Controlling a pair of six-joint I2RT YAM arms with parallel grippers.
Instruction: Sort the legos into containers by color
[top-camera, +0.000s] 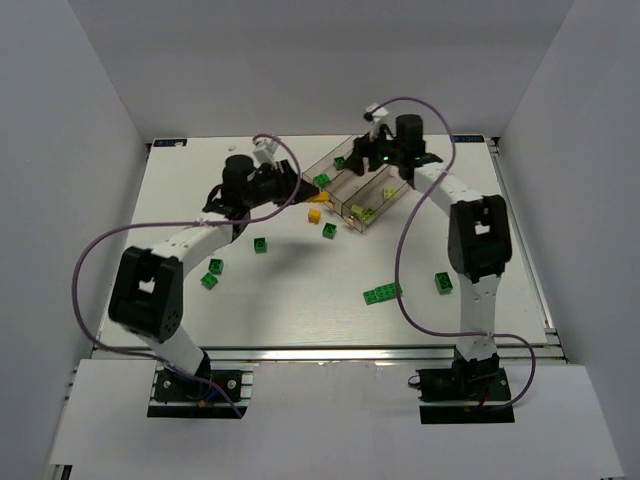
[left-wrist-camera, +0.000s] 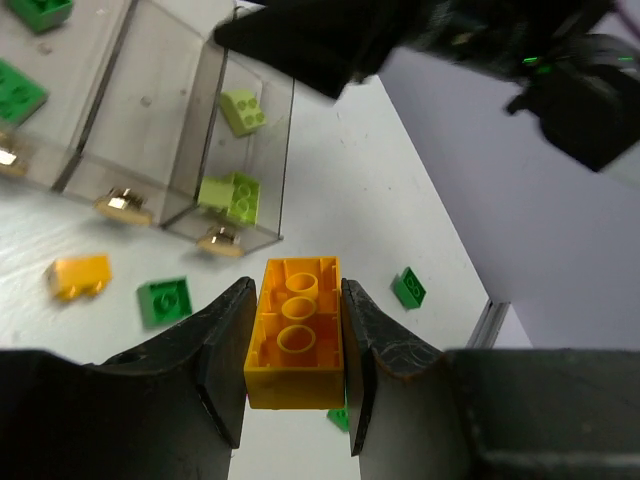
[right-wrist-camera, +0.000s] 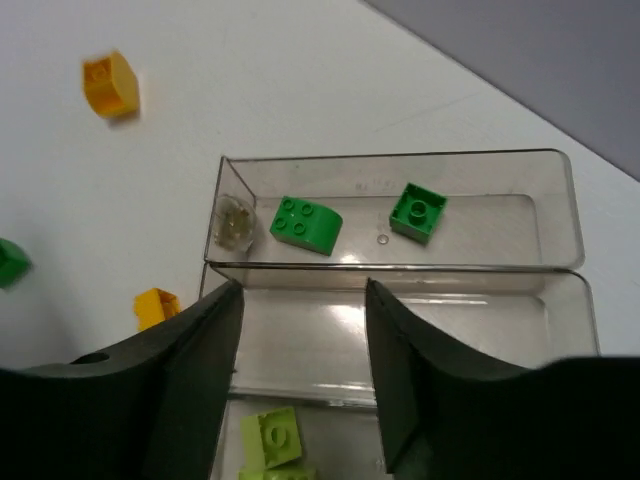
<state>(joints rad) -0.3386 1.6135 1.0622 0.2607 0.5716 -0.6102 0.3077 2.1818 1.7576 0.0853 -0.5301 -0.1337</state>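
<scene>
- The left gripper (left-wrist-camera: 297, 296) pinched an orange brick (left-wrist-camera: 295, 345) by its long sides, hollow underside toward the camera. It was above the table (left-wrist-camera: 350, 200), just short of the clear tray (left-wrist-camera: 160, 100).
- The right gripper (right-wrist-camera: 302, 300) hung wide and empty over the tray's middle bin (right-wrist-camera: 480, 310). The left arm would do best to wait for it to clear, then release low inside that bin.
- All three views showed that bin bare where visible. They also showed 2 green bricks (right-wrist-camera: 308, 222) in the far bin and pale yellow-green bricks (right-wrist-camera: 270, 437) in the near one.
- Only the top view showed about 6 loose green bricks (top-camera: 260, 245) scattered on the table.
</scene>
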